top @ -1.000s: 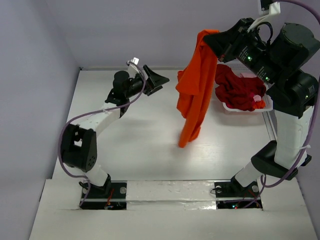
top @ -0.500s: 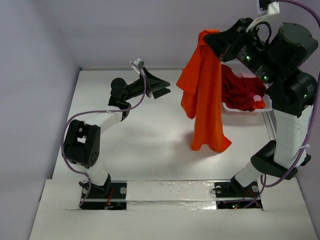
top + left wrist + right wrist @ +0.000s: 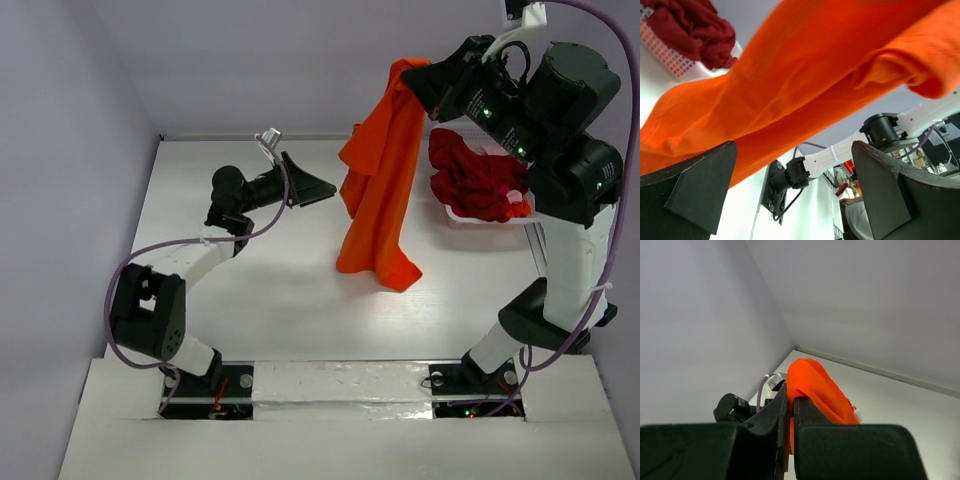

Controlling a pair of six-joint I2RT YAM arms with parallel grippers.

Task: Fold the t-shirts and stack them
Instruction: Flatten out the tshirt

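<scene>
Dangling from the right gripper (image 3: 428,78), clamped on its top edge, the orange shirt (image 3: 378,200) hung over the table (image 3: 270,300); the left gripper (image 3: 318,186) gaped beside it. Swaying cloth could dodge that grab.

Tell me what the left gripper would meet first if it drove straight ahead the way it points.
Most likely the orange-red t-shirt hanging from the right gripper: it fills the wrist view just beyond the left gripper's open jaws. How far off it hangs is unclear.
</scene>
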